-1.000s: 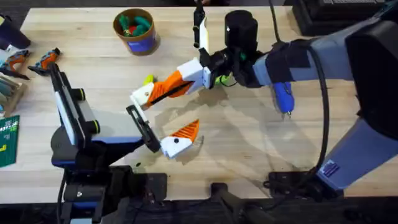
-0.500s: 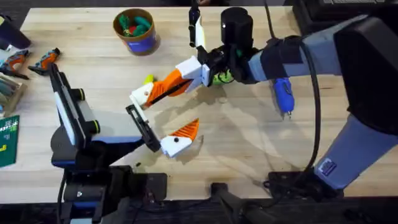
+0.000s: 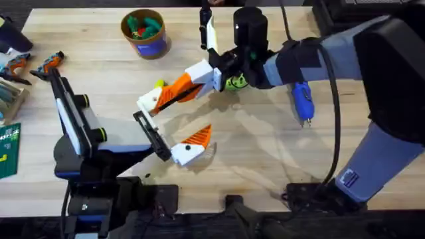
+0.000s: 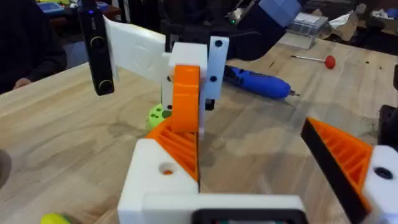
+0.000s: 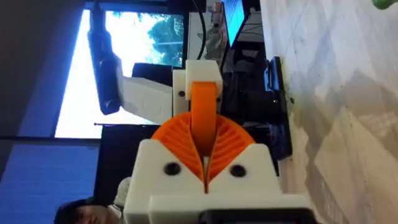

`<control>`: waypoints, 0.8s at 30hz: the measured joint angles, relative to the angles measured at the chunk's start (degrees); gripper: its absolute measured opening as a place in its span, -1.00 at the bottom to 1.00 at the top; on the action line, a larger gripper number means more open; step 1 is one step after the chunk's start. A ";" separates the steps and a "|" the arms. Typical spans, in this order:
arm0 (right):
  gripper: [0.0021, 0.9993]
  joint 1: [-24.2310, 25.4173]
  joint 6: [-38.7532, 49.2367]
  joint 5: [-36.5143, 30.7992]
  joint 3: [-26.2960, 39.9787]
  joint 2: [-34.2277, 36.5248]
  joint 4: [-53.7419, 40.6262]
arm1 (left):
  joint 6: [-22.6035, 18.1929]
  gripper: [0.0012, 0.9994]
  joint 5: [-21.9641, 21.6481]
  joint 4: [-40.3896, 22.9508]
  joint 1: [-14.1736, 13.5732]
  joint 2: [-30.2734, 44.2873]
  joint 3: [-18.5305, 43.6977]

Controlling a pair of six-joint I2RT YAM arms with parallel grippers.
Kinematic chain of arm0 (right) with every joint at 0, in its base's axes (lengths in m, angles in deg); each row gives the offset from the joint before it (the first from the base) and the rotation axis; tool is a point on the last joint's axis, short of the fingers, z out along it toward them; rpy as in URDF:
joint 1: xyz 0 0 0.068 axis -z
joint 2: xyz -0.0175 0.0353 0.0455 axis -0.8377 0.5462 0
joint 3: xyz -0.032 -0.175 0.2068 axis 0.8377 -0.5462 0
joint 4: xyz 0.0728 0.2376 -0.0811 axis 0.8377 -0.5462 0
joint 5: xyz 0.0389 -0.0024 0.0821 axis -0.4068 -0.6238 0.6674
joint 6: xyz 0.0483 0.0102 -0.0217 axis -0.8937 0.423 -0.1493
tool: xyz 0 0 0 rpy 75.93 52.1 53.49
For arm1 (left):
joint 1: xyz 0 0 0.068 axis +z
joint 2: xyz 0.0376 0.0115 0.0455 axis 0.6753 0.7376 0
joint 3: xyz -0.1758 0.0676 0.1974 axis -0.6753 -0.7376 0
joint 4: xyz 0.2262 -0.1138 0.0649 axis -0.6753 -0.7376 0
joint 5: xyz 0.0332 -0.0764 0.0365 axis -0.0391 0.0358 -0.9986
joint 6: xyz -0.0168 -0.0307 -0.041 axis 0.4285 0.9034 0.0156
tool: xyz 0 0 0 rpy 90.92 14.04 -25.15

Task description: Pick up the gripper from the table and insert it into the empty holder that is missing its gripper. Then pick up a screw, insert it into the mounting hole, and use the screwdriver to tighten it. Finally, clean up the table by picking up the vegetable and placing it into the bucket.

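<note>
Right wrist view is showing the right gripper (image 5: pixel 205 155) closing fully on the gripper tip (image 5: pixel 205 115), w/ both ribbed pads pinching the orange piece from two sides. The far end of the piece is meeting the white holder (image 5: pixel 202 78). Whether it is sitting to full depth I cannot tell. In the left wrist view the left gripper (image 4: pixel 249 134) is standing wide open, w/ nothing between its jaws, itself part of this assembly. I am judging that the insertion step is going on, so the screw and the cleanup are not yet done. To do it well, the right arm should be pushing straight along the slot axis, w/o twisting, b/c a tilted tip is likely jamming and the mounting hole is then not lining up. It should be letting go only when the tip is flush. The screwdriver (image 3: pixel 302 99) is lying on the table (image 3: pixel 265 159) near the right arm, the vegetable (image 3: pixel 159 85) is lying just beside the grippers, and the bucket (image 3: pixel 143 33) is standing farther back.
</note>
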 joint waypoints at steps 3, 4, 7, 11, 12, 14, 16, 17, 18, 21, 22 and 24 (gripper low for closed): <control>-0.98 -0.09 0.00 -0.04 0.02 0.00 0.00 | 0.00 0.97 -0.02 0.00 0.00 0.00 0.00; -0.98 -0.14 0.00 -0.07 0.03 0.00 -0.02 | 0.00 0.97 -0.02 0.00 0.00 0.00 0.00; -0.98 -0.33 -0.13 -0.49 0.11 0.00 -0.02 | 0.00 0.97 -0.22 0.00 0.00 0.00 0.00; -0.98 -0.74 -0.13 -1.26 0.18 0.00 -0.02 | 0.01 0.97 -0.55 0.02 0.11 0.00 0.00; -0.98 -0.92 -0.13 -1.41 0.25 0.00 -0.02 | 0.00 0.97 -0.59 0.02 0.11 0.00 0.00; -0.98 -1.14 -0.13 -1.59 0.44 0.00 -0.04 | 0.00 0.97 -0.70 0.04 0.12 0.02 0.02; -0.98 -1.29 -0.15 -2.00 0.46 0.00 -0.07 | 0.00 0.97 -0.83 0.04 0.19 0.00 0.02; -0.98 -1.37 -0.13 -2.18 0.46 0.00 -0.06 | 0.00 0.97 -0.86 0.03 0.22 0.00 0.03; -0.99 -1.43 -0.13 -2.42 0.48 0.00 -0.04 | 0.00 0.97 -1.02 0.04 0.23 0.00 0.03; -0.99 -1.53 -0.13 -2.74 0.52 0.00 -0.04 | 0.00 0.97 -1.15 0.04 0.33 0.01 0.04; -0.99 -1.55 -0.13 -2.84 0.52 0.00 -0.04 | 0.01 0.97 -1.22 0.04 0.33 0.02 0.04; -0.99 -1.55 -0.11 -2.89 0.52 0.00 -0.03 | 0.01 0.97 -1.25 0.04 0.33 0.00 0.04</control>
